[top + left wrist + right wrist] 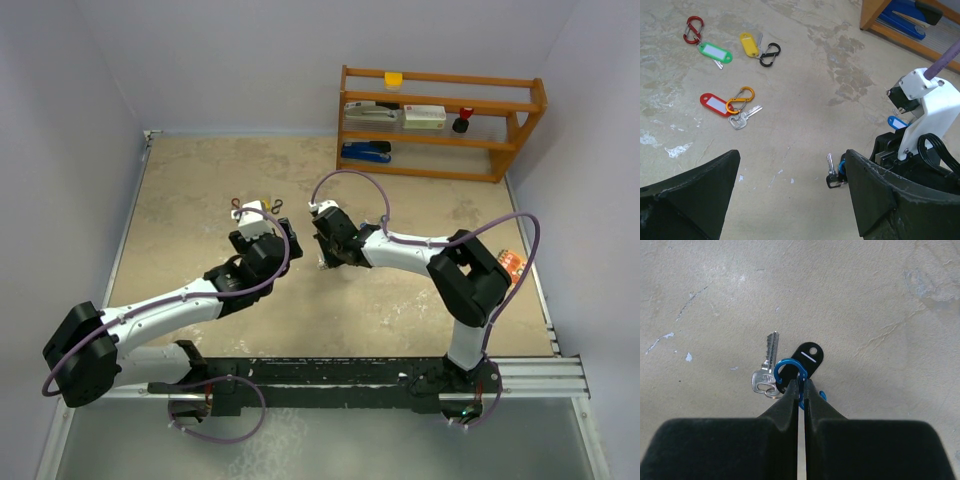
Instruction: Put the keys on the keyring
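My right gripper (801, 385) is shut on a blue S-shaped clip (789, 368), low over the table. A silver key (768, 364) with a black tag (809, 358) lies right at the clip; its small ring touches the clip's loop. The same key (830, 167) shows in the left wrist view beside my right finger. My left gripper (790, 187) is open and empty, close to the left of the right gripper (328, 255). Farther off lie a red-tagged key (714, 102) on an orange clip (740, 98), a green tag (714, 52) on a red clip (692, 30), and a yellow tag (749, 44) on a black clip (770, 54).
A wooden shelf (440, 120) with staplers and small items stands at the back right. A blue tag (897, 122) shows behind the right wrist (922, 107). The two grippers (262, 235) sit close together at mid-table.
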Robot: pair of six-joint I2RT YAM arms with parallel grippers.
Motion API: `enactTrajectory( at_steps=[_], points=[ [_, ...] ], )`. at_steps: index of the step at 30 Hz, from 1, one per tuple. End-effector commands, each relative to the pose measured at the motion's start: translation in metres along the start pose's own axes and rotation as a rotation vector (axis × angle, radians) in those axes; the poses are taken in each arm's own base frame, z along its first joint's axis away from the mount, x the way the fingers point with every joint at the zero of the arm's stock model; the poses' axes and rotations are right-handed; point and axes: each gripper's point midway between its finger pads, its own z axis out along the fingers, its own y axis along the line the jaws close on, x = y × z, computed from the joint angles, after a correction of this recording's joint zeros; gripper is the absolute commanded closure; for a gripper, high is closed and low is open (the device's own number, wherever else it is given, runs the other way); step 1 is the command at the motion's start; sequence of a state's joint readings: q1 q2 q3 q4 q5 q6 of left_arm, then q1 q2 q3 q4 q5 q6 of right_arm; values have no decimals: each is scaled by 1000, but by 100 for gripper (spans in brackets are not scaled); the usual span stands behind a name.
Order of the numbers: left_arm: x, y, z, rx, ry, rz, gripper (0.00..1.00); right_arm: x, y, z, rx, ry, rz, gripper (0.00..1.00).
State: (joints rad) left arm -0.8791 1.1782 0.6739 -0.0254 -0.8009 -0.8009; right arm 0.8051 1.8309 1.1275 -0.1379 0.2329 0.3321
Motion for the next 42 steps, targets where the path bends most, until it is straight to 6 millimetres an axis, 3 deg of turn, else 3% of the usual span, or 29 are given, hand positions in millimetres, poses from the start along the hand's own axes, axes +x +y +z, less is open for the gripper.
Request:
enactTrajectory(
  at_steps=[1,20,42],
  points=[
    [-11,1,0,-8,-37,-29,17,0,3,-7,-5,-3,11,100],
    [-10,4,0,-16,-40,-26,17,15,3,-20,-8,4,3,100],
    [-12,7,-1,-20,-44,-25,17,-5,2,-14,35,-31,37,100]
  ],
)
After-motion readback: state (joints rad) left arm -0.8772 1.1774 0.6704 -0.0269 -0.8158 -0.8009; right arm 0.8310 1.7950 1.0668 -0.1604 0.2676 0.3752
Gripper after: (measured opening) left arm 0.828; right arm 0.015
